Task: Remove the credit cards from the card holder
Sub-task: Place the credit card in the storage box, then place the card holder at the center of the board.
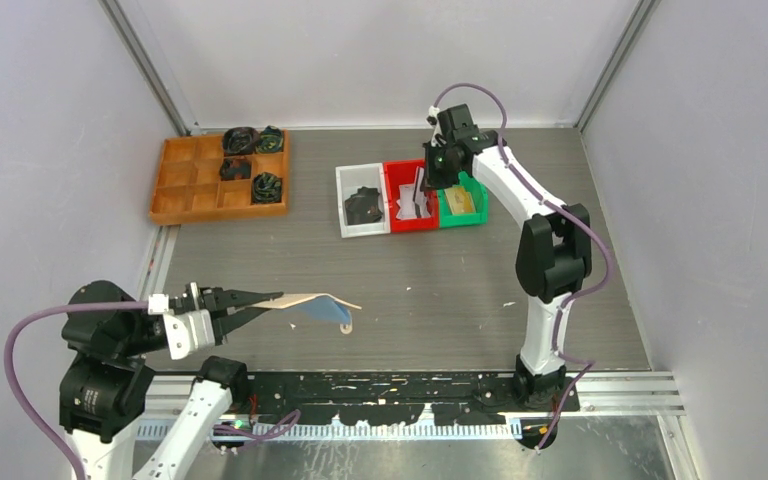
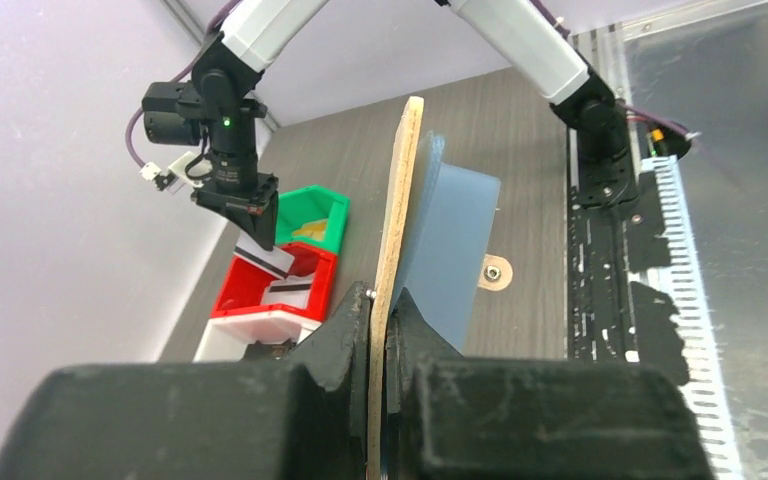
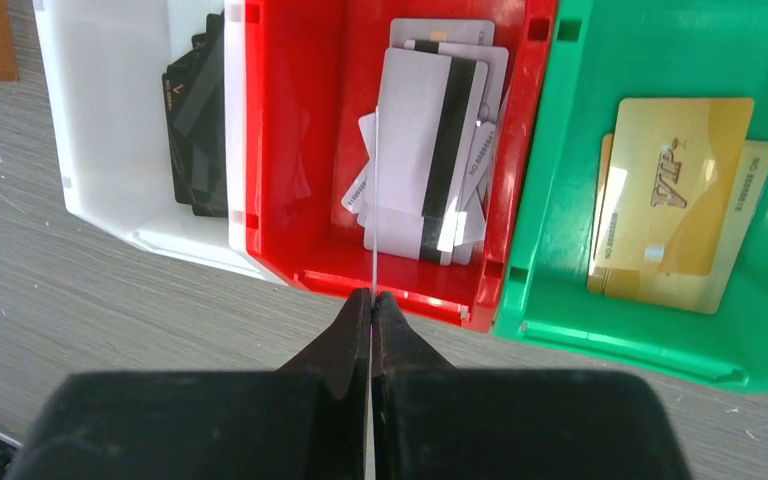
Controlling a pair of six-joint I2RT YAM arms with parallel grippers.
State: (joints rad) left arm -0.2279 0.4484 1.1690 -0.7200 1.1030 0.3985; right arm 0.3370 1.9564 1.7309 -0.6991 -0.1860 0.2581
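My left gripper [image 1: 263,299] is shut on the beige-tan card holder [image 1: 312,300] and holds it open above the table, its pale blue pocket [image 2: 450,240] and tan tab strap [image 2: 494,271] hanging down. In the left wrist view the jaws [image 2: 381,305] pinch its tan cover edge-on. My right gripper [image 1: 422,190] hangs over the red bin [image 1: 409,196]. In the right wrist view it [image 3: 371,296] is shut on a thin white card [image 3: 374,190] seen edge-on, above several white cards [image 3: 430,150], one with a black stripe.
A white bin [image 3: 110,130] with dark cards [image 3: 195,90] stands left of the red bin, a green bin [image 3: 660,300] with gold cards [image 3: 675,190] right of it. A wooden compartment tray [image 1: 222,176] with black lumps sits at the back left.
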